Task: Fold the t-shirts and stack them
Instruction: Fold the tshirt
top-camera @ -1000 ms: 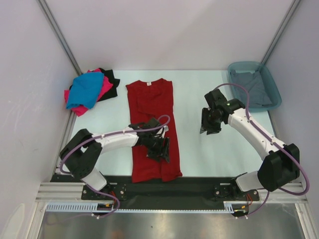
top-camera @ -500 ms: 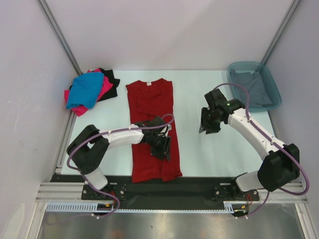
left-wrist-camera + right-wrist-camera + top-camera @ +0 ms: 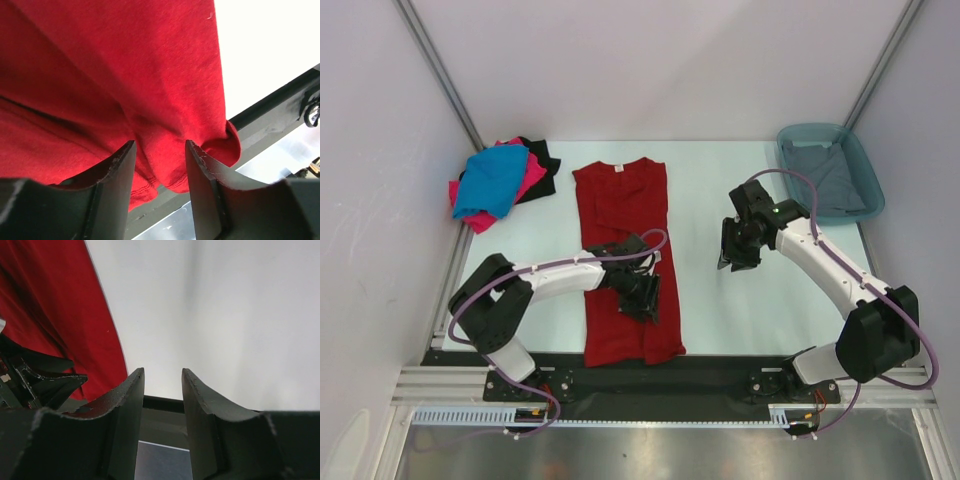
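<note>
Progress well along, by the look of it: a stack of folded t-shirts already on the counter (image 3: 720, 310). Only the dark red t-shirt (image 3: 620, 215) in work, spread lengthwise left of centre, collar at the far end, hem at the near edge, sides apparently turned in to make a long narrow strip. Left to do there, probably: the crosswise folds. Already folded: blue t-shirt (image 3: 495, 180), hot pink t-shirt (image 3: 480, 218) and black t-shirt (image 3: 546, 162), stacked a little askew in the far left corner; untouched: grey t-shirt (image 3: 830, 175) lying inside the teal tub (image 3: 872, 190) at far right.

Left tool (image 3: 642, 300) low over the near half of the red cloth, jaws parted part-way, red fabric showing through the gap in the wrist view; nothing clearly pinched, contact hard to judge. Right tool (image 3: 730, 262) above bare counter, right of the red shirt and apart from it, jaws part open, holding nothing.

Red cloth soft, matte, mostly smooth, with a shallow crease across it and the near right hem corner curled under.
</note>
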{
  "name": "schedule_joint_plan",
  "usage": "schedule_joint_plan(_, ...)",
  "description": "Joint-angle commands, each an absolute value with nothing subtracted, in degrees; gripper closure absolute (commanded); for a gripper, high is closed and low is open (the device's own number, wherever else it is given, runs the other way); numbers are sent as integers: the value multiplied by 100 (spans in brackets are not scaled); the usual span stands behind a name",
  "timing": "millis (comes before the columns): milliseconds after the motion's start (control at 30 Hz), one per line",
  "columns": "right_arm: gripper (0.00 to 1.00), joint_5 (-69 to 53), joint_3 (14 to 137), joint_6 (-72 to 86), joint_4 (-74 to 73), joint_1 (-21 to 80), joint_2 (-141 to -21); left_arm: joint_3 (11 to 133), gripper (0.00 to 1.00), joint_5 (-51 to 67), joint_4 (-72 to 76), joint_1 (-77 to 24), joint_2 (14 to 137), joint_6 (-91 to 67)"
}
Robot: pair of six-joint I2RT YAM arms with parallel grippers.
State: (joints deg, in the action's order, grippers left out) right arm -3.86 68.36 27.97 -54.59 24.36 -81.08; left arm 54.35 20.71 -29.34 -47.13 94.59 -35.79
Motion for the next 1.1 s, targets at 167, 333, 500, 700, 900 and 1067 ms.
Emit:
schedule_joint_plan(167, 58, -439, 6820, 2733, -5370, 2417, -8095, 5186, 57, 1890, -2971, -4755, 9141, -3480)
schedule_joint_plan(333, 58, -431, 6838, 2725, -5370, 2417, -8112, 5168, 74, 1925, -2909, -4755, 9184, -3480)
schedule_joint_plan(500, 58, -422, 6838, 2716, -5379, 2417, -8121, 5212, 95, 1977, -2865, -4755, 9264, -3472)
schedule_joint_plan(700, 58, -431, 6820, 2716, -5370, 2417, -8139, 5265, 100, 1986, -2953, -4755, 9211, -3463)
schedule_joint_plan(900, 58, -466, 6750, 2707, -5335, 2417, -8191, 5282, 100, 1951, -3462, -4790, 8790, -3550)
schedule_joint_plan(1067, 58, -527, 6697, 2733, -5256, 2417, -8235, 5045, 100, 1951, -3735, -4790, 8280, -3674)
